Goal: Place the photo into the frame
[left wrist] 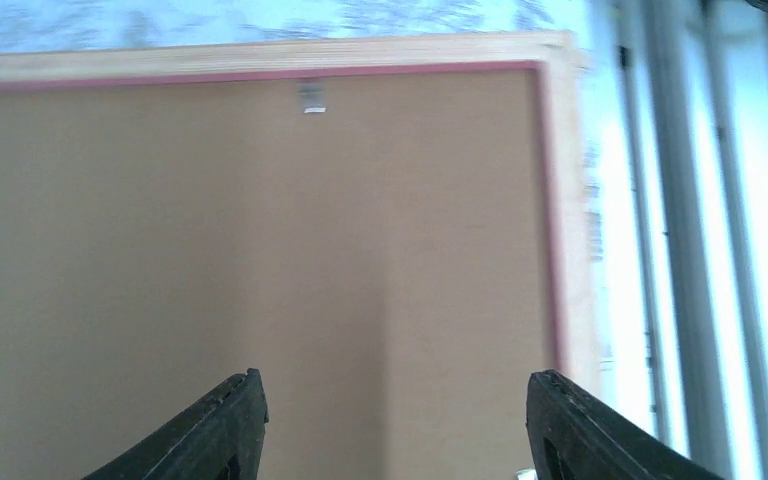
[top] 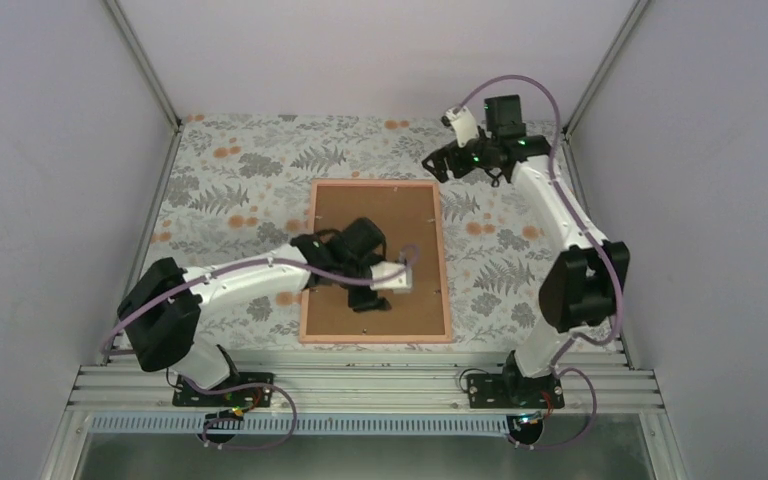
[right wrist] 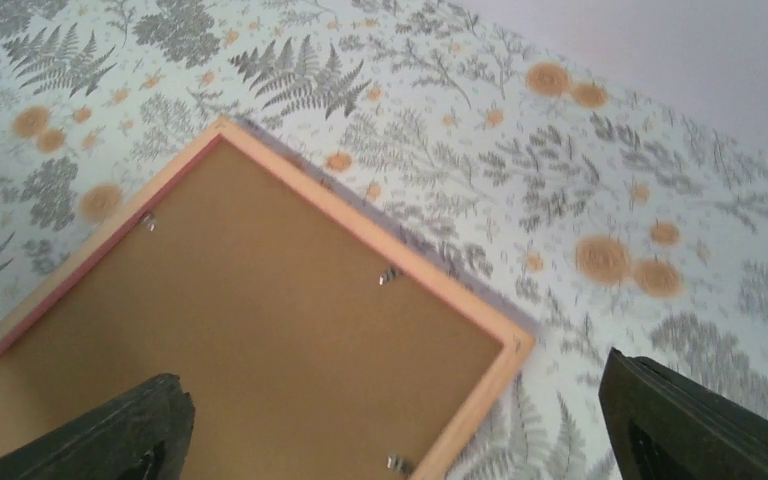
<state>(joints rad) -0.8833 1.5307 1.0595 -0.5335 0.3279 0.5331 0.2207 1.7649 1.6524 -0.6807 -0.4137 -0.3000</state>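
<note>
Frame [top: 375, 184] lies flat at the middle of the bench [top: 230, 170], back side up. A brown backing board [top: 400, 215] sits inside its pink-orange rim. Small metal clips [right wrist: 390, 274] show along the board's edges.

My left hand [left wrist: 395, 385] is over the board, toward the frame's near right corner. Its fingers [left wrist: 230, 415] are spread wide, with bare board showing between them, and they grip nothing. The wrist view is blurred, but the fingertips are well above the board, not touching it. The frame's right rail runs just outside my right-side finger in that view.

My right hand [right wrist: 392, 375] is raised beyond the frame's far right corner, clear of the rim. Its fingers [right wrist: 130, 425] are also wide apart and hold nothing. Between them its camera looks down on that far corner and the leaf-and-flower cloth beside the frame.
</note>
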